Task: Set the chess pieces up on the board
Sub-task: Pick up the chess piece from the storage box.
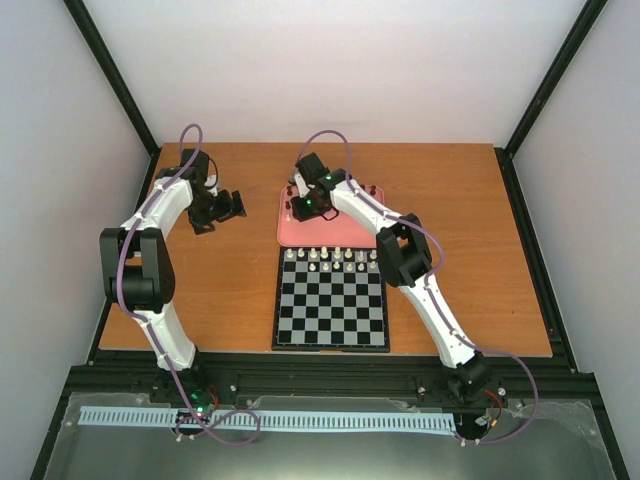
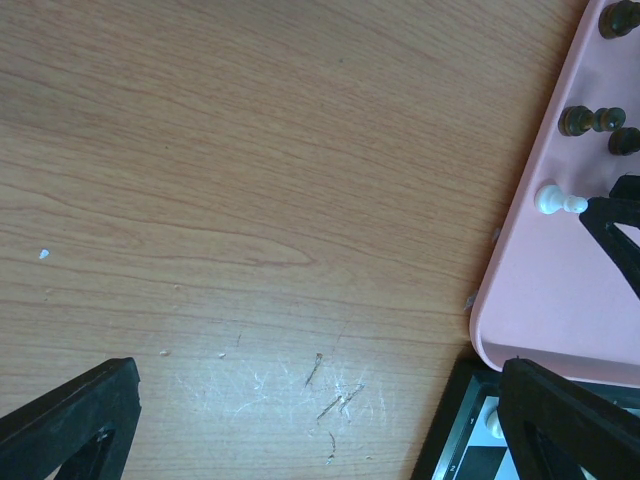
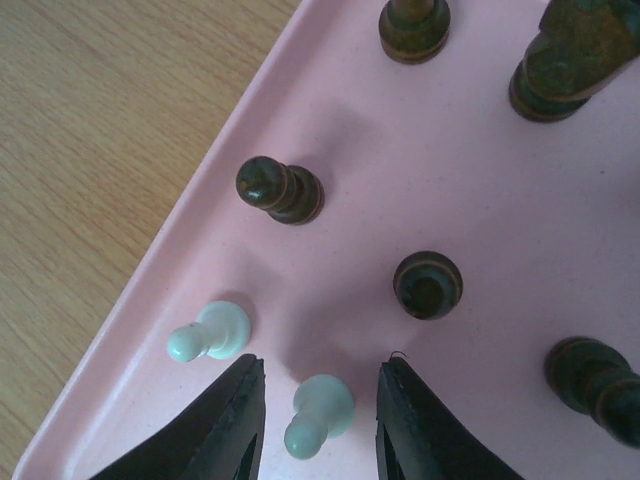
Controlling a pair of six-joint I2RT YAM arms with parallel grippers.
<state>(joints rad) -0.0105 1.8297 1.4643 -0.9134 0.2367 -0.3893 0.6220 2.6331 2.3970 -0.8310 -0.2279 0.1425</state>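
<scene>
Within right hand (image 3: 322, 368), one cream pawn (image 3: 320, 410)

No legible text, labels, brands or numbers, none on black-and-grey checkered chessboard (image 1: 330, 315), pink rounded tray (image 2: 560, 300), brown wooden table (image 1: 450, 250)

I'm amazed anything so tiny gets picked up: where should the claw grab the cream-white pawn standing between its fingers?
Probably by its round head and slim neck, coming straight down. The small cream-white pawn stands upright on the smooth pink tray, between the right claw's open fingers. Another cream-white pawn stands close beside it, so a sideways approach would likely knock that.
</scene>
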